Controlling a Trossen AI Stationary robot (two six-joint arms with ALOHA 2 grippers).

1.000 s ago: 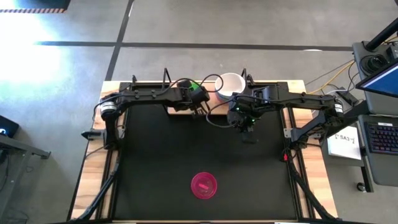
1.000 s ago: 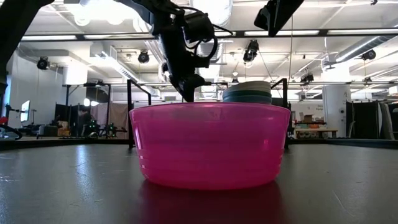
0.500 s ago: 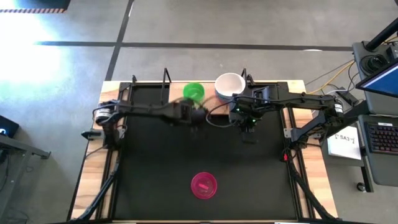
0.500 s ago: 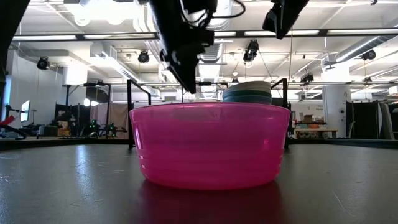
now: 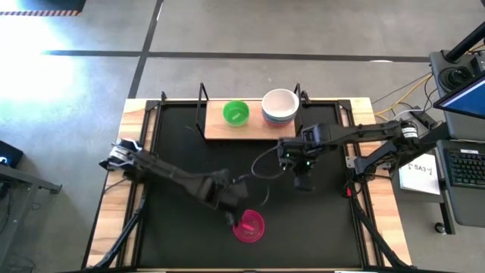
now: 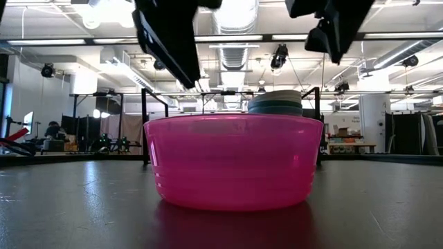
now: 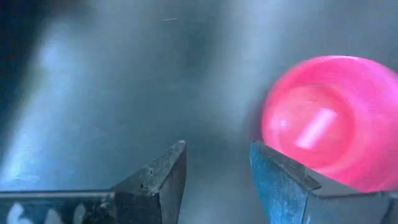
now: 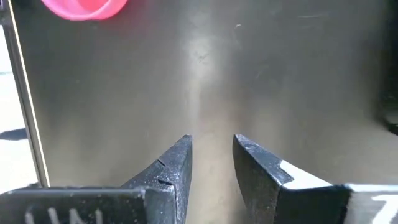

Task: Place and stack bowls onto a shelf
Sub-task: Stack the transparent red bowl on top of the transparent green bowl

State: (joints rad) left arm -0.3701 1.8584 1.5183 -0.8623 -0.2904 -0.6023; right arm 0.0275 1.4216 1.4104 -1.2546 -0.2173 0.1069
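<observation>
Magenta bowl (image 5: 249, 226) is seen upright on the black mat (image 5: 174, 235), near the front edge: smooth, glossy, translucent plastic, round, with faint stepped rings on the wall in the low view (image 6: 233, 162). In the left wrist view (image 7: 329, 118) a bright glare is carried on its inner floor.

Shelf (image 5: 220, 130) is a pale wooden board with thin black wire uprights, set at the far edge of the mat. Green bowl (image 5: 236, 113) is seated on it, open side up. Beside it, apart, a white bowl (image 5: 280, 103) is nested on top of a stack; grey-blue and darker rims are shown beneath in the low view (image 6: 275, 104).

Left gripper (image 5: 230, 215) is held just beside the magenta bowl, at its left rim. Fingers (image 7: 160, 180) are parted by a moderate gap, nothing between them, no contact with the bowl visible.

Right gripper (image 5: 302, 168) is held over bare mat, mid-right, well apart from the bowl. Its fingers (image 8: 177, 168) are parted narrowly and nothing is held.
</observation>
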